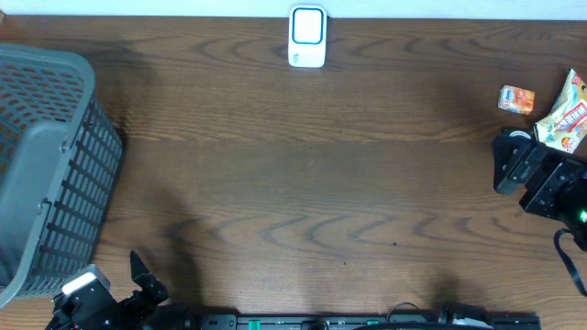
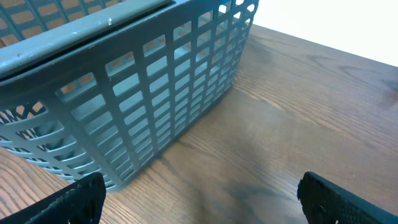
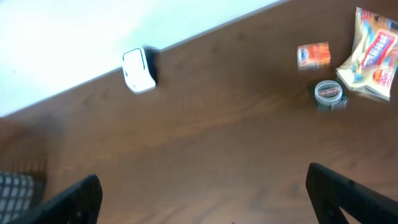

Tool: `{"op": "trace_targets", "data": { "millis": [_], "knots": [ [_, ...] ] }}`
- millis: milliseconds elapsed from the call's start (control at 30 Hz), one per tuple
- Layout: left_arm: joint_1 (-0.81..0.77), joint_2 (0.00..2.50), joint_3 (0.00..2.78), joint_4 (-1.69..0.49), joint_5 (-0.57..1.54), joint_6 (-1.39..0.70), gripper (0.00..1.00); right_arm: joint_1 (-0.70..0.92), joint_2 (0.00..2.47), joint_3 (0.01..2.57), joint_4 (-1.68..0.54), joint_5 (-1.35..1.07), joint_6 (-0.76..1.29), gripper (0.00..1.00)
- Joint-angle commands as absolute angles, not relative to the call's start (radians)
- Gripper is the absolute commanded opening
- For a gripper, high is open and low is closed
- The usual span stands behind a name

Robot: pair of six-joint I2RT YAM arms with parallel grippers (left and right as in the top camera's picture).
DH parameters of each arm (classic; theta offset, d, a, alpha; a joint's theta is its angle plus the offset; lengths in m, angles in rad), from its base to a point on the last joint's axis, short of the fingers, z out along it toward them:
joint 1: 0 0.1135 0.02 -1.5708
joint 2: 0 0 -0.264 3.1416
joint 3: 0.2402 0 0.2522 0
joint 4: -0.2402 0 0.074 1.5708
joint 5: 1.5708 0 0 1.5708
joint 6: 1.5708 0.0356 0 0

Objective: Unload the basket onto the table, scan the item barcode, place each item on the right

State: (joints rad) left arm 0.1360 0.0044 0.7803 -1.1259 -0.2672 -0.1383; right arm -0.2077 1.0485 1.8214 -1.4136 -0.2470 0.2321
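A white barcode scanner (image 1: 307, 37) stands at the table's far edge, and it shows in the right wrist view as the scanner (image 3: 138, 70). The items lie at the far right: a small orange box (image 1: 516, 99), a yellow snack packet (image 1: 567, 115), and in the right wrist view the box (image 3: 313, 55), the packet (image 3: 373, 53) and a small dark box with a round white label (image 3: 328, 93). My right gripper (image 1: 504, 163) (image 3: 208, 199) hovers open just in front of these items, with nothing between its fingers. My left gripper (image 1: 147, 280) (image 2: 202, 202) is open and empty at the near left.
A grey slatted basket (image 1: 46, 165) fills the left side of the table. Its wall (image 2: 124, 93) rises close in front of my left gripper. Bare wooden table (image 1: 303, 183) lies between the basket, the scanner and the items.
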Motion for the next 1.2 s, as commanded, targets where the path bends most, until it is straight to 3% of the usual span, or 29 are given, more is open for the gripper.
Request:
{"op": "trace_targets", "data": {
  "millis": [0, 400, 733, 967, 1167],
  "knots": [
    [0.139, 0.003, 0.785, -1.125, -0.269, -0.144, 0.98, -0.203, 0.983, 1.719, -1.324, -0.223, 0.176, 0.99],
    [0.139, 0.003, 0.785, -1.125, -0.269, -0.144, 0.98, -0.169, 0.480, 0.811, -0.512, -0.223, 0.160, 0.99],
    [0.139, 0.003, 0.785, -1.125, -0.269, -0.144, 0.98, -0.127, 0.172, 0.227, 0.132, -0.223, 0.181, 0.99],
    [0.139, 0.003, 0.785, -1.125, -0.269, -0.144, 0.98, -0.127, 0.012, 0.012, 0.331, -0.194, 0.186, 0.99],
    [0.139, 0.003, 0.785, -1.125, -0.269, -0.144, 0.98, -0.127, 0.005, 0.006, 0.246, -0.157, 0.159, 0.99]
  ]
}}
